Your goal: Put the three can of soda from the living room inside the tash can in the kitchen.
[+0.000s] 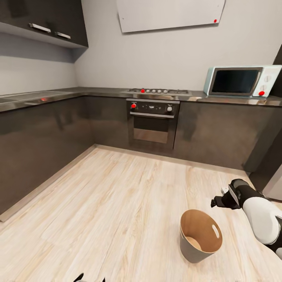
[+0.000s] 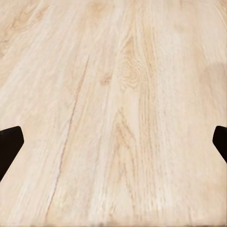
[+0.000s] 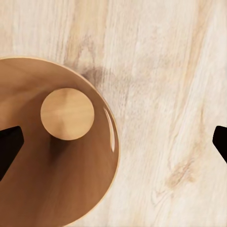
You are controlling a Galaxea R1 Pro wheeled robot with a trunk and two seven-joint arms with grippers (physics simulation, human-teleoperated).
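Now: robot in kitchen, bin on floor by right arm

Head view: the kitchen has dark grey cabinets (image 1: 43,145) along the left and back walls, a steel-look countertop (image 1: 98,92), a built-in oven (image 1: 152,123) with red knob, a gas hob (image 1: 158,91) above it, and a light-blue microwave (image 1: 243,81) on the counter at right. A white board (image 1: 170,13) hangs on the back wall. Floor (image 1: 113,203) is pale wood plank. The tash can (image 1: 200,241) stands upright on the floor, front right: round, pale grey outside, wood-brown inside, w/ a slot handle cut in its wall. Its inside looks bare down to the lighter round base. The right arm, white w/ black wrist, comes in from the right edge; the right gripper (image 1: 216,202) sits above the floor, just beyond the bin's far rim, not touching it. Cannot tell its opening from this angle. At the bottom edge, two dark tips of the left gripper (image 1: 91,279) peek in.

Left wrist view: bare pale planks, w/ the left gripper's fingertips (image 2: 9,144) as dark wedges at opposite edges of the frame. Spread wide, holding nothing, touching nothing.

Right wrist view: looks straight down. The bin (image 3: 71,179) shows as a brown circle w/ lighter round base, floor beside it. The right gripper's fingertips (image 3: 8,144) sit at opposite edges of the frame, fully released, empty; one tip is over the bin's opening, the other over bare floor.
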